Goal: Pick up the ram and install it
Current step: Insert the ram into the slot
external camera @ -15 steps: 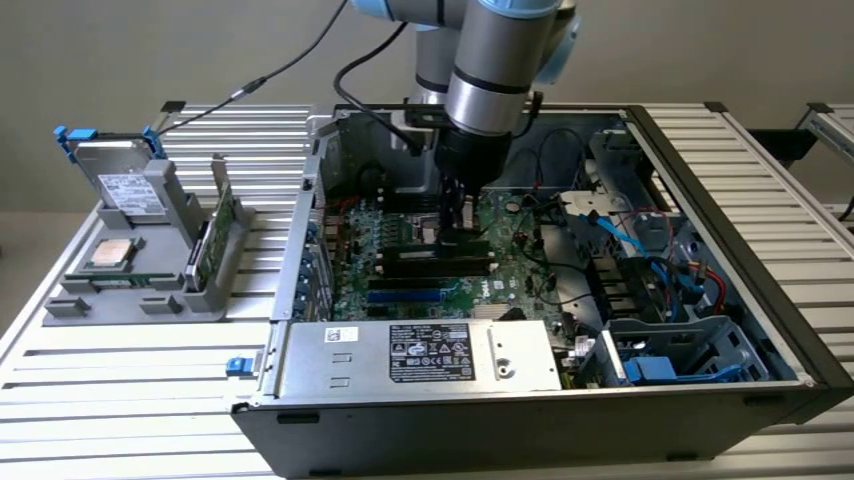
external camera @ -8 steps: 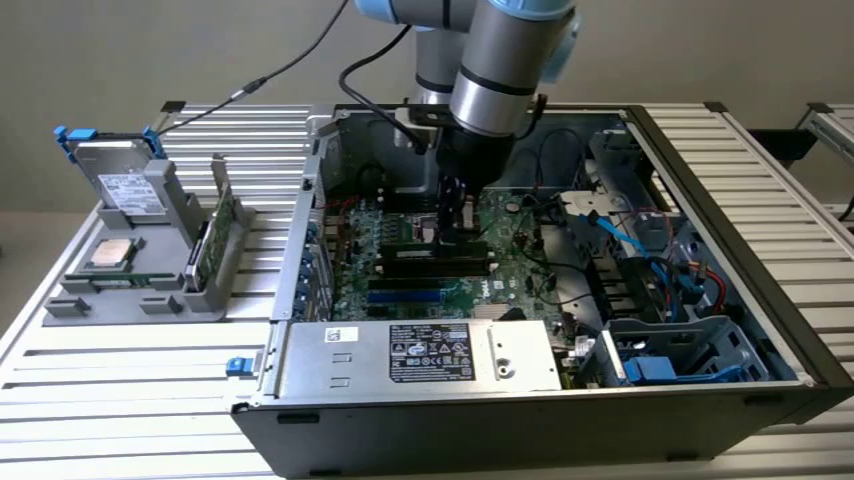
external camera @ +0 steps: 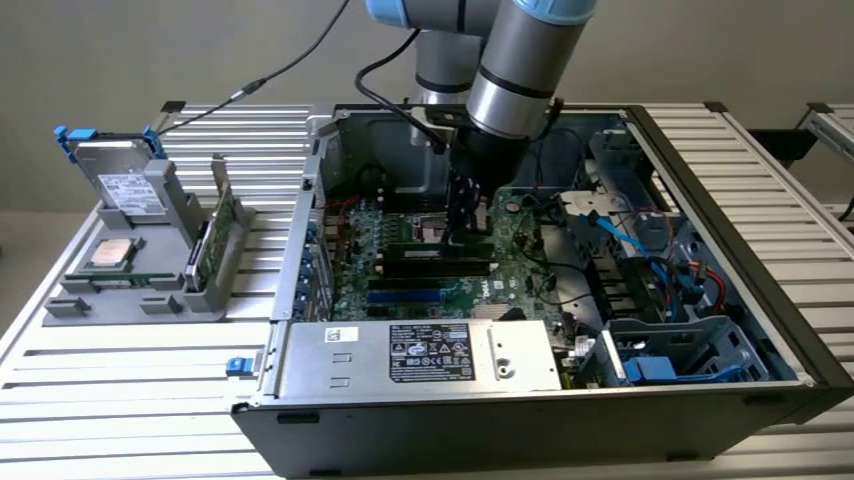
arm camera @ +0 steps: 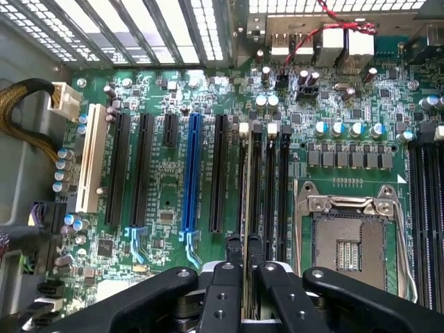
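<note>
Presently we note the black two-finger gripper (arm camera: 243, 253) pinching the long thin green ram stick (arm camera: 243, 194) edge-on between its pads, directly above the black memory slots (arm camera: 268, 187); we judge any skew could jam it against a slot wall.

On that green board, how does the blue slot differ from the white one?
The blue slot is bright blue; the white slot is cream. The blue slot runs longer than the white slot. The white slot looks broader than the slim blue slot. The white slot ends the row; black slots flank the blue slot. Both lie parallel on the board, empty.
</note>
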Controlling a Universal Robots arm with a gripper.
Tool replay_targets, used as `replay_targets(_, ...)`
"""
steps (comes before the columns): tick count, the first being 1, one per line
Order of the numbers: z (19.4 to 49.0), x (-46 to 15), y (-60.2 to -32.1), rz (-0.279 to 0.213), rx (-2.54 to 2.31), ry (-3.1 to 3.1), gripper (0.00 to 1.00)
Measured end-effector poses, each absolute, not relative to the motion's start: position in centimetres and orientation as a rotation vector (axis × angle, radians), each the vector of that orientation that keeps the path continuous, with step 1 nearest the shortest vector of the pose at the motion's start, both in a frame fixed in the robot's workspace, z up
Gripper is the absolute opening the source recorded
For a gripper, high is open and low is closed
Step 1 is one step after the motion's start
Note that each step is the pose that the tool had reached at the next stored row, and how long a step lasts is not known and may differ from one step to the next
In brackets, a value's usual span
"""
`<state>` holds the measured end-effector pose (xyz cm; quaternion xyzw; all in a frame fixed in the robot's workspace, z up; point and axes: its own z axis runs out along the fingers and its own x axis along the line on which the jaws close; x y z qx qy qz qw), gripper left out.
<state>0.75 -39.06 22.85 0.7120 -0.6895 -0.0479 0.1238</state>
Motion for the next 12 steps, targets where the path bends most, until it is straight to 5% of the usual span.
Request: replay_targets(12, 22.38, 0.73, -39.04, -0.152, 2.069, -2.001, 0.14)
